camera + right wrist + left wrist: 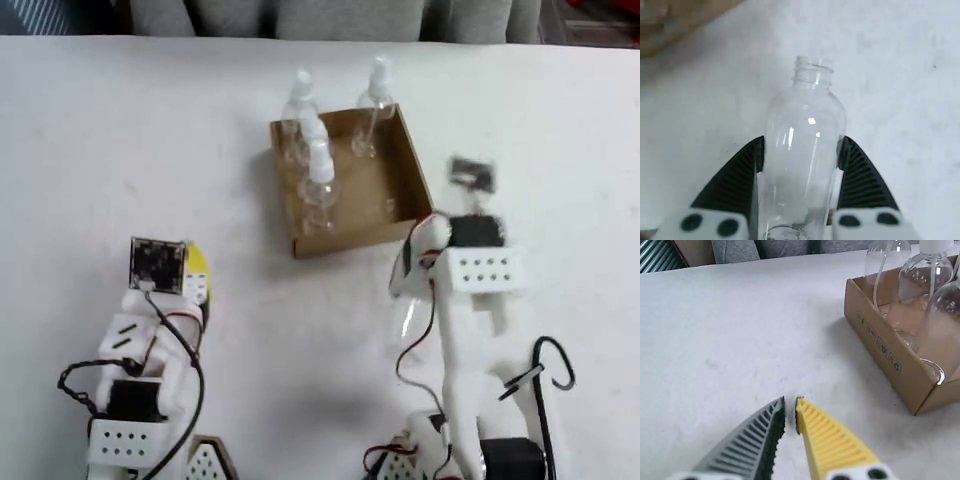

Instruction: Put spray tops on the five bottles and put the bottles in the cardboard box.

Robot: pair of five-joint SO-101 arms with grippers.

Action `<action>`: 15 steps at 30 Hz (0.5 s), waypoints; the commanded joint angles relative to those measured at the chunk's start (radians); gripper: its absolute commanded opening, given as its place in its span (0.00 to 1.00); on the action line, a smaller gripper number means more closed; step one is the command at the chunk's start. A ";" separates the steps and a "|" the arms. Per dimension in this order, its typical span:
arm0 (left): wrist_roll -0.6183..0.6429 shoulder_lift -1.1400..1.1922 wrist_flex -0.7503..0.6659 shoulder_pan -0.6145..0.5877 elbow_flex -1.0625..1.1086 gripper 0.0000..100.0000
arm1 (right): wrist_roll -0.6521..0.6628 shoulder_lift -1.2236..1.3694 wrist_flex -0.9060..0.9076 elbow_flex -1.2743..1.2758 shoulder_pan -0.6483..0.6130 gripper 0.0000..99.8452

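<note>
The right hand (pixel 801 142) is pinching a clear bottle (pixel 802 150), its neck uncapped, at the cardboard box's (pixel 345 243) five o'clock. The left hand (pixel 790 405) is resting pressed together, empty, at eight o'clock. Capping looks to be the step in hand: the open neck is calling for a spray top before boxing.

A robotics lab or workshop bench is suggested. At the near edge of a plain white table (pixel 100 130), a white printed left arm (pixel 140 400) and right arm (pixel 470 350) are mounted, with loose black wires (pixel 199 385) and a bare black circuit board (pixel 157 262) exposed. Grey upholstered seat backs (pixel 330 15) are lined along the far edge.
</note>
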 commanded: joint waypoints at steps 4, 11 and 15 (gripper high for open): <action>-0.011 -0.004 -0.029 -0.005 -0.003 0.06 | 0.199 -0.084 -0.275 0.190 -0.018 0.02; -0.011 -0.004 -0.029 -0.005 -0.003 0.06 | 0.199 -0.088 -0.461 0.318 -0.015 0.11; -0.011 -0.004 -0.029 -0.007 -0.003 0.06 | 0.203 -0.094 -0.412 0.302 0.022 0.22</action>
